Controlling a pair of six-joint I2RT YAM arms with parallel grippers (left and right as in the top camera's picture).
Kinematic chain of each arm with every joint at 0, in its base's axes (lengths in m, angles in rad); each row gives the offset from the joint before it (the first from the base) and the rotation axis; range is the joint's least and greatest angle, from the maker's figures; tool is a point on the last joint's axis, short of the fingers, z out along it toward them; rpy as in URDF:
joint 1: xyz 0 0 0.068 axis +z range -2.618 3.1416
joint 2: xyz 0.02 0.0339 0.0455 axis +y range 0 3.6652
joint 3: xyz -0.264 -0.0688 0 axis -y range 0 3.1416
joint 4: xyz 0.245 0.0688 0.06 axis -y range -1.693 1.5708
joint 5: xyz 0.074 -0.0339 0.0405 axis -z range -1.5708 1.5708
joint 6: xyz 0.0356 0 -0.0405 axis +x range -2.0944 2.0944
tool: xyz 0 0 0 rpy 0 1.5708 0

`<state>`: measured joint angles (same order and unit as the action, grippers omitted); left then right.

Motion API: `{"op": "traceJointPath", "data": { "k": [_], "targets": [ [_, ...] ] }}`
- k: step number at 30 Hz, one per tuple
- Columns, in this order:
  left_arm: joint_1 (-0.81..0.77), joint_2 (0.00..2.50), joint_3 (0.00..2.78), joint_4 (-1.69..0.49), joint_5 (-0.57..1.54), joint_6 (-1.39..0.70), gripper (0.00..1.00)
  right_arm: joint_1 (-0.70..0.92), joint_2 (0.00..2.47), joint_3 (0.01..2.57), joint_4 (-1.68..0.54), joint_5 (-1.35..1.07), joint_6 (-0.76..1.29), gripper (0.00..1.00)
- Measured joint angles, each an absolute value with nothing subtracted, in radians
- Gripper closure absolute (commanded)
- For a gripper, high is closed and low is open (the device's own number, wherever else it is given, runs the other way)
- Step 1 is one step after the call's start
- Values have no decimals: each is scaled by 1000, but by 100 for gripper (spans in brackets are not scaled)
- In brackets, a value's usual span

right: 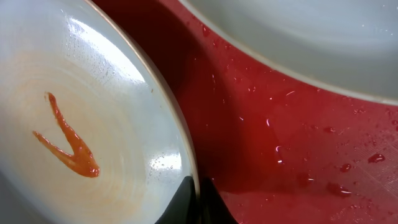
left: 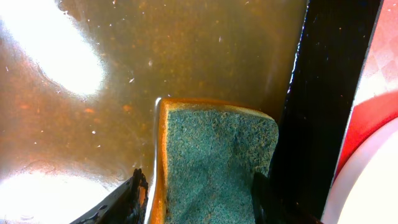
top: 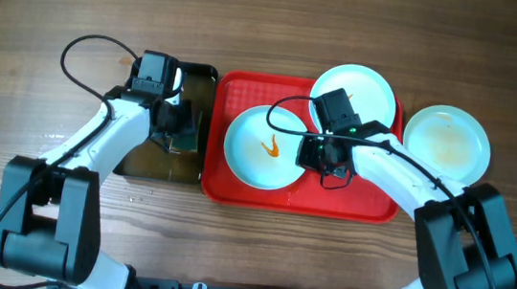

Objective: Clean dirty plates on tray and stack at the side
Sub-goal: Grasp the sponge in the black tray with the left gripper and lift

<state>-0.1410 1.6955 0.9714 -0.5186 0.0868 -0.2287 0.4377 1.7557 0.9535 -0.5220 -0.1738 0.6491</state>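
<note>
A pale plate with an orange sauce squiggle (top: pixel 265 145) lies on the left half of the red tray (top: pixel 368 202). My right gripper (top: pixel 320 155) is shut on this plate's right rim (right: pixel 186 158). A second plate (top: pixel 372 91) rests on the tray's back right corner, partly under my right arm. A third plate with a faint smear (top: pixel 447 142) lies on the table right of the tray. My left gripper (top: pixel 178 136) is part open around a green and orange sponge (left: pixel 214 155) in the brownish water of the black tray (top: pixel 202 79).
The black tray's dark wall (left: pixel 323 93) stands between the sponge and the red tray. Water drops lie on the red tray's floor (right: pixel 286 124). Bare wooden table surrounds both trays.
</note>
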Motion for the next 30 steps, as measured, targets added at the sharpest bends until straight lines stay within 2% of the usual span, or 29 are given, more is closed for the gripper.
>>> {"op": "traceJointPath", "data": {
  "k": [18,22,23,26,30],
  "targets": [
    [-141,1695,936,-495,140,-202,53,438,1756,953,-521,-174,649,95],
    [-141,1695,908,-473,148,-197,70,438,1756,953,-521,-174,649,95],
    [-141,1695,907,-472,150,-194,80,438,1756,953,-521,-174,649,95],
    [-141,1695,907,-472,154,-191,96,438,1756,953,-521,-174,649,95],
    [-141,1694,906,-473,154,-192,96,438,1756,953,-521,-174,649,95]
  ]
}}
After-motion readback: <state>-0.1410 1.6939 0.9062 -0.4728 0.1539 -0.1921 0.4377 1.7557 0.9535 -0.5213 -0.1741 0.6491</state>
